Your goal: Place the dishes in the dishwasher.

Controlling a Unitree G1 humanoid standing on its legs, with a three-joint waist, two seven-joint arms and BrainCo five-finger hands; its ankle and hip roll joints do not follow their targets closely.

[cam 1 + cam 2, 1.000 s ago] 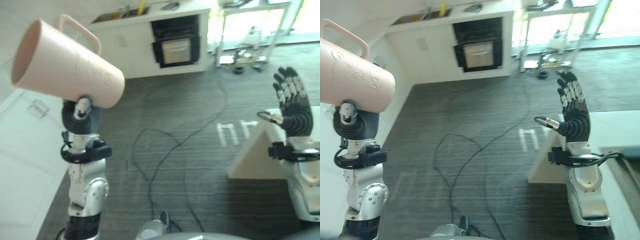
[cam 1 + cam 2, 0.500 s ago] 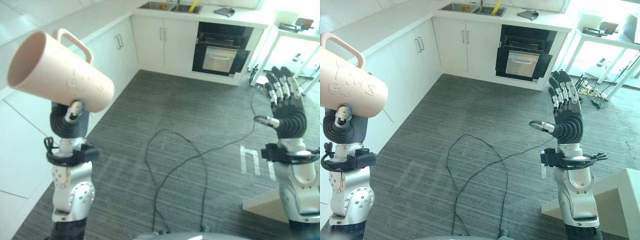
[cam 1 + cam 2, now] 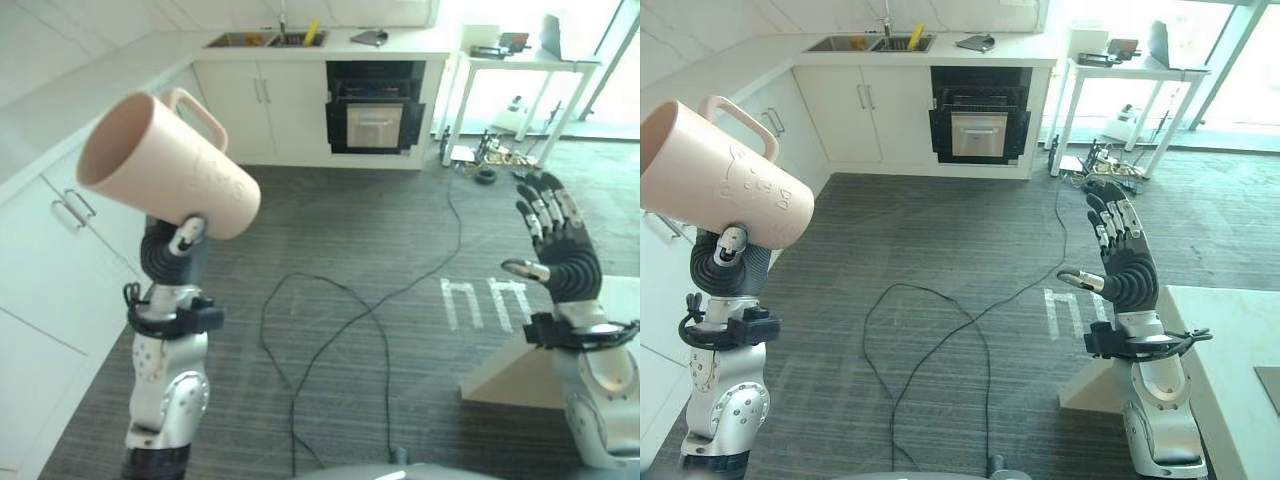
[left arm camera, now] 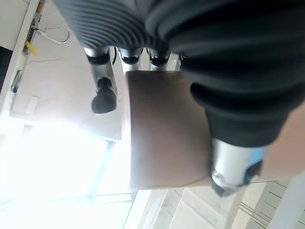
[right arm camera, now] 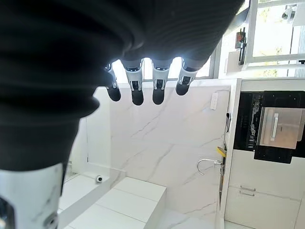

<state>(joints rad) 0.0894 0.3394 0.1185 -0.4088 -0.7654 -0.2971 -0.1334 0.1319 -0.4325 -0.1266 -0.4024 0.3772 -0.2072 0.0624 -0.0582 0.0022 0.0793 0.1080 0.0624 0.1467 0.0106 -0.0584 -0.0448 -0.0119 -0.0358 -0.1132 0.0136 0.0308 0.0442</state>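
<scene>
The left hand (image 3: 172,247) grips a tilted pink mug (image 3: 165,168) at 10 o'clock; the right hand (image 3: 1120,262), at 3 o'clock, is spread wide and empty. The right wrist view shows a tap (image 5: 208,162).

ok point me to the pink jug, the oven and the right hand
pink jug (image 3: 190,170), left eye view, on its side wall
oven (image 3: 979,133), right eye view, on its door
right hand (image 3: 1130,275), right eye view, on the dark cover

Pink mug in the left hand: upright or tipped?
Tipped. The pink mug lies nearly on its side in the left hand, mouth pointing up and outward, handle on top.
</scene>
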